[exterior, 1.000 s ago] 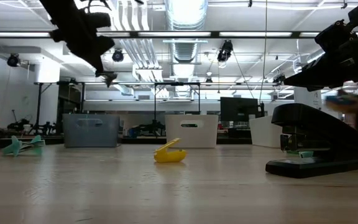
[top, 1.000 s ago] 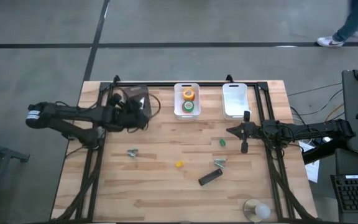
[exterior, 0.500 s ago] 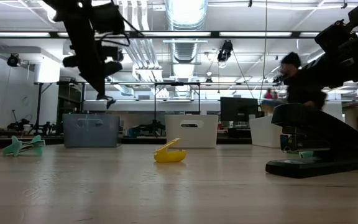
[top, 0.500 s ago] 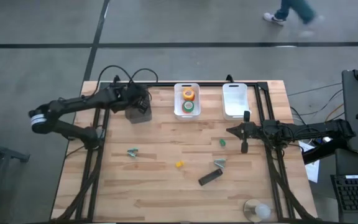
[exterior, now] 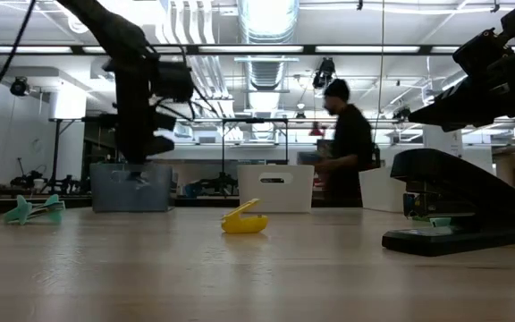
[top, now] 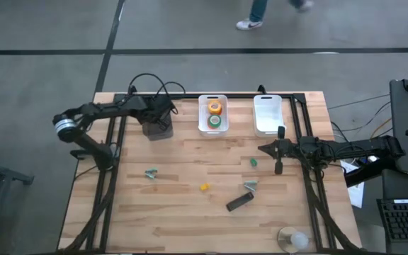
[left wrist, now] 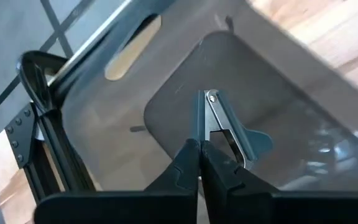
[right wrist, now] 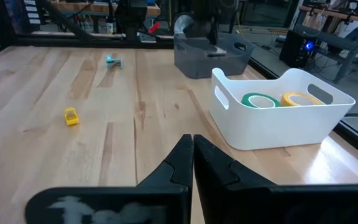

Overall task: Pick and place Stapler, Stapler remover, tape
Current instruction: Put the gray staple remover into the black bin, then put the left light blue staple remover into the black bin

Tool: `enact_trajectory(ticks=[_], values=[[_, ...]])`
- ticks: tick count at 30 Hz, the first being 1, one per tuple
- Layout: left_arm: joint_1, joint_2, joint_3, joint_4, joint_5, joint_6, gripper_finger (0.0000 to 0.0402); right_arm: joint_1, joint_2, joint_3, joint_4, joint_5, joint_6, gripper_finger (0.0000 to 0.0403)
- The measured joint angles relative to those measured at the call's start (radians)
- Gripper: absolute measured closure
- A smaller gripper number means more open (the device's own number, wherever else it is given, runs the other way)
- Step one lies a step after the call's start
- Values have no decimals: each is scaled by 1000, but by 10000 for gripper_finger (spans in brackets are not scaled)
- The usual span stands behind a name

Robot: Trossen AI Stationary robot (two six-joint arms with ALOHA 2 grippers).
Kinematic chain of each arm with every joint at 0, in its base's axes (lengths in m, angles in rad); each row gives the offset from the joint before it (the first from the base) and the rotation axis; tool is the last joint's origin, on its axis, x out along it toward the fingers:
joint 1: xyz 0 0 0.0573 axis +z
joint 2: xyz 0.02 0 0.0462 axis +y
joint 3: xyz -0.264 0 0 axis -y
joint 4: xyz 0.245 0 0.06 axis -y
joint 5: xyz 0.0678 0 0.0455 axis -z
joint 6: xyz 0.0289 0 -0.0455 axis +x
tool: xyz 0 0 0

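Note:
My left gripper [left wrist: 199, 144] hangs over the grey bin [top: 156, 129] at the table's far left, pointing down into it, shut on a silvery stapler remover [left wrist: 229, 130]. My right gripper [right wrist: 191, 142] waits shut at the table's right side [top: 278, 150], touching nothing. The black stapler [top: 239, 202] lies flat on the near-right wood and shows large in the low view [exterior: 454, 210]. Orange tape [top: 214, 107] and green tape [top: 214, 121] lie in the middle white bin [top: 202, 113]. My left gripper pinches the stapler remover by one thin metal jaw [left wrist: 201, 124] between its two fingertips, coming from above and pointing down. The rest of the remover, with its blue-grey grip [left wrist: 257, 142], sticks out beyond the fingers, above the grey bin's floor [left wrist: 179, 106].
Loose removers lie on the wood: teal [top: 151, 173], yellow [top: 204, 187], green [top: 253, 161], silvery [top: 250, 185]. A second white bin [top: 267, 113] stands at the far right. A pale round thing [top: 292, 239] sits at the near-right corner. A person [exterior: 347, 143] walks behind the table.
My left arm has swung toward the table's far edge. Its gripper has tipped to point down and dropped toward the grey bin, carrying the small remover, fingers staying shut. A person has walked across the room behind the table.

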Motion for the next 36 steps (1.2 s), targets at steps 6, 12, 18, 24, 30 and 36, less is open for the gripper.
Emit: enact_trajectory(ticks=[6,12,18,24,30,36], values=[[24,86,0,15,-2,28,374,0,0,0,0,0,-1,394],[27,107,0,21,-21,23,370,0,0,0,0,0,-11,394],[27,54,2,22,-69,20,367,0,0,0,0,0,-8,394],[8,-62,2,9,-42,16,324,0,0,0,0,0,0,394],[-81,-225,2,-20,228,41,267,0,0,0,0,0,-6,394],[-244,-371,2,-80,443,66,246,0,0,0,0,0,-11,394]])
